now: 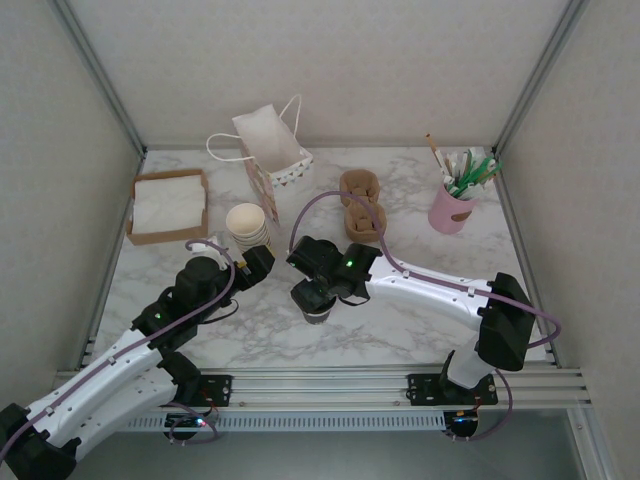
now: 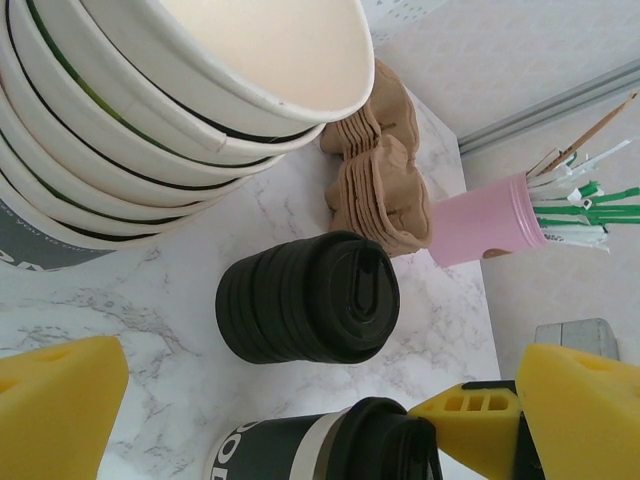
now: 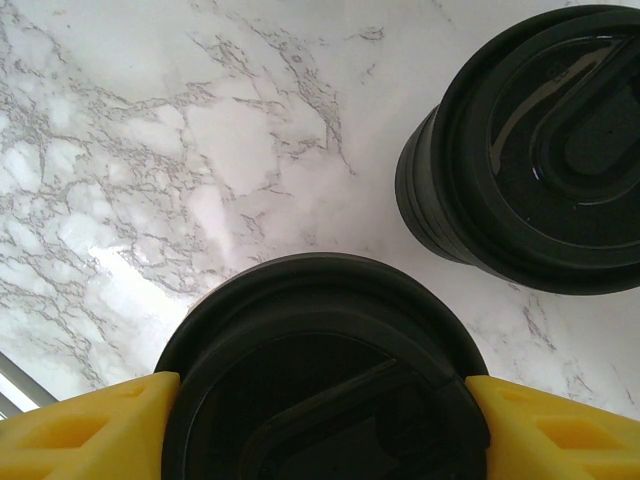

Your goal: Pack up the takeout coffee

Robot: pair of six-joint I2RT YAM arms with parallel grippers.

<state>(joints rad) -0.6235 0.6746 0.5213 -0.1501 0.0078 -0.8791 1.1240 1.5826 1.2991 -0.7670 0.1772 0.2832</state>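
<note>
- Coffee cup [image 2: 290,455], dark below, pale band above and black lid on top, sits near the middle of the marble surface [image 1: 400,330], slightly towards the front edge.
- Right hand [image 1: 319,294] pinches the coffee cup at the lid; in the right wrist view one yellow finger [image 3: 90,425] touches each side of the lid's rim.
- Whether the cup's base rests on the surface cannot be told.
- Left hand [image 1: 257,263] is spread wide with nothing gripped; it hangs just left of the coffee cup and close in front of the stack of cream cups [image 1: 248,222].
- Stack of black lids [image 2: 310,300] stands on the surface just beside the coffee cup, between it and the cream cups, apart from both.
- Brown cardboard cup carriers [image 1: 355,183] lie behind the right hand, towards the back of the surface.
- Pink cup [image 1: 450,210] holding straws and wooden stirrers stands at the back right, well apart from the coffee cup.
- White paper bag [image 1: 268,140] with rope handles stands open at the back, behind the cream cups.
- Cardboard box of white napkins [image 1: 170,205] sits at the back left.
</note>
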